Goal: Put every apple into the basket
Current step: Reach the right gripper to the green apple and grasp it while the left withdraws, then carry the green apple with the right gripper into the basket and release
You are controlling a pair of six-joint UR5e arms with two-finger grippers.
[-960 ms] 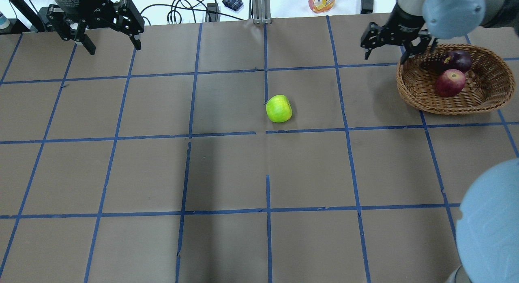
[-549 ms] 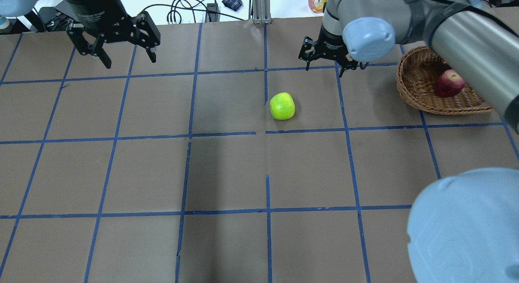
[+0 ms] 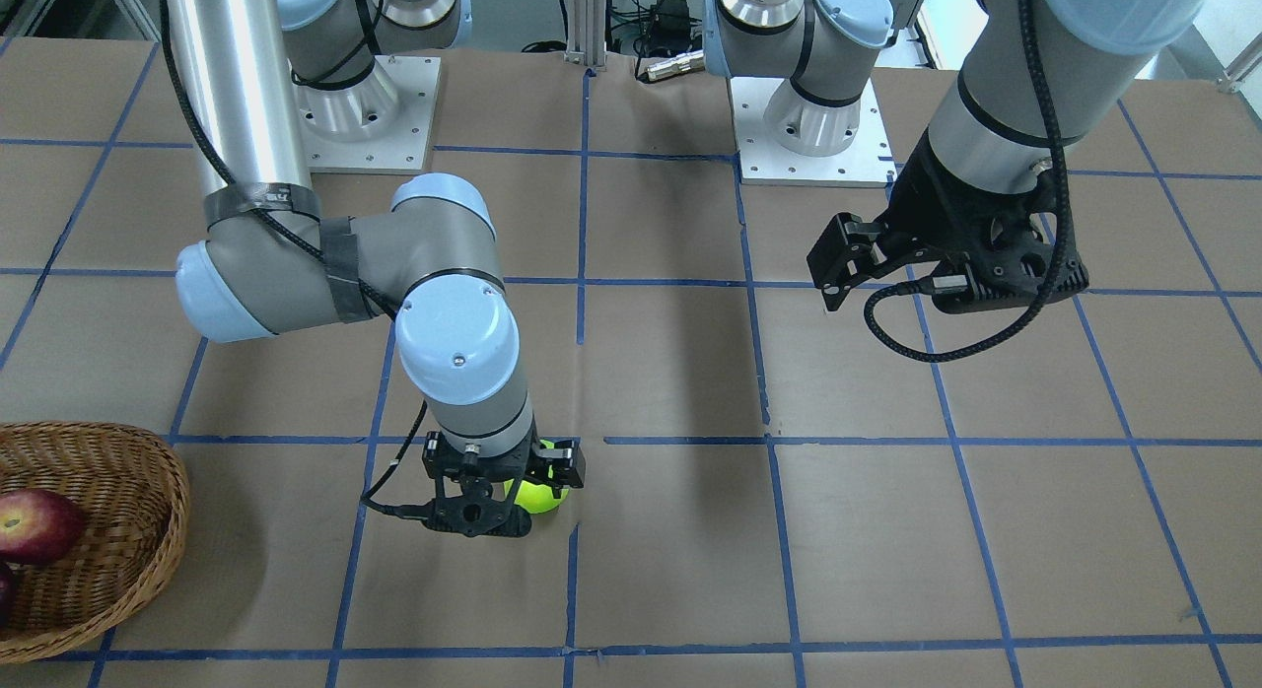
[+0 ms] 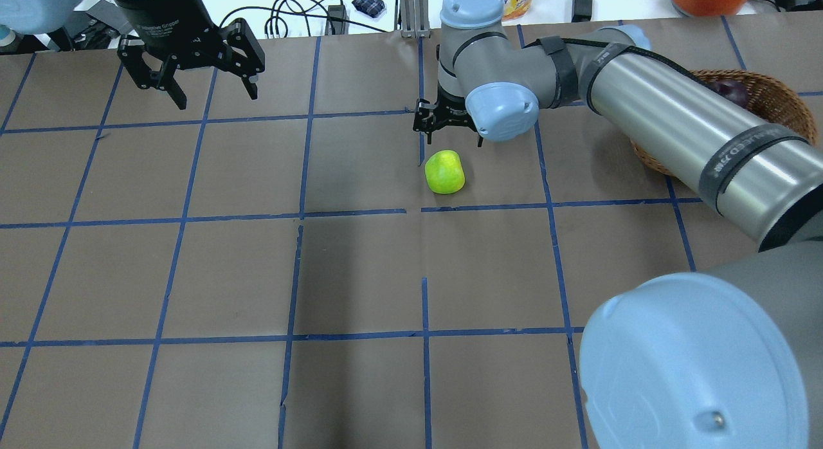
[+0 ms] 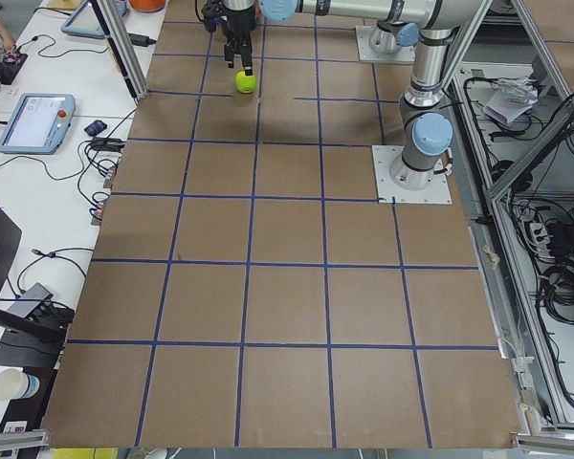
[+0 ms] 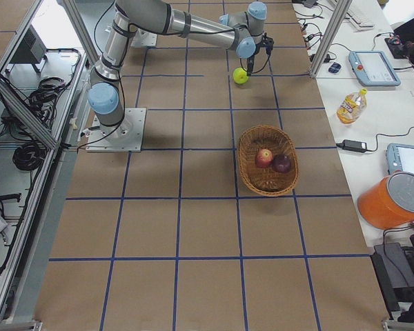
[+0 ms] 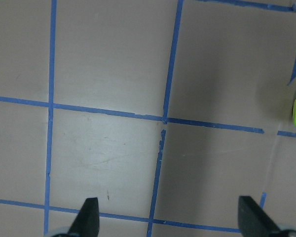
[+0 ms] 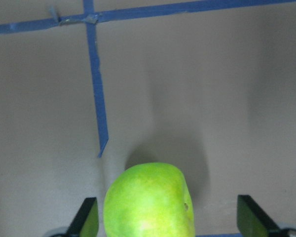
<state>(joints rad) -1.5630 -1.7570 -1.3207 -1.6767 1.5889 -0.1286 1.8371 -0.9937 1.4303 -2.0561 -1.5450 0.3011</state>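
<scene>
Two apples home, one to go, by the look of it. Facing the robot, the red apple (image 3: 35, 525) sits inside the basket (image 3: 128, 511). The green apple (image 3: 539, 496) is out on the bare bench (image 3: 887, 530), well apart from the basket. The right fingers (image 3: 564, 463) are still above it, and the left fingers (image 3: 838, 259) hang far across the bench from the basket.

From overhead, the maroon apple (image 4: 732, 92) peeks out of the basket behind the long right arm. The green one lies alone on the brown paper, with the right fingers poised at its far side. The left fingers are spread wide and empty.

From the left end it is too small to say more than that the arm is over the green apple.

From the right end it is clear: red and maroon lie side by side in the basket, the green one well away from it.

The left wrist camera shows spread tips over plain bench, with a green sliver at the frame's edge.

The right wrist camera is the money shot. The fingers are released, still above the green apple. The apple shows between them but off-centre, just beside one tip, with a wide gap to the other. There is no squeeze yet, so the grasp, the carry to the basket and the drop all remain, I'd say.
</scene>
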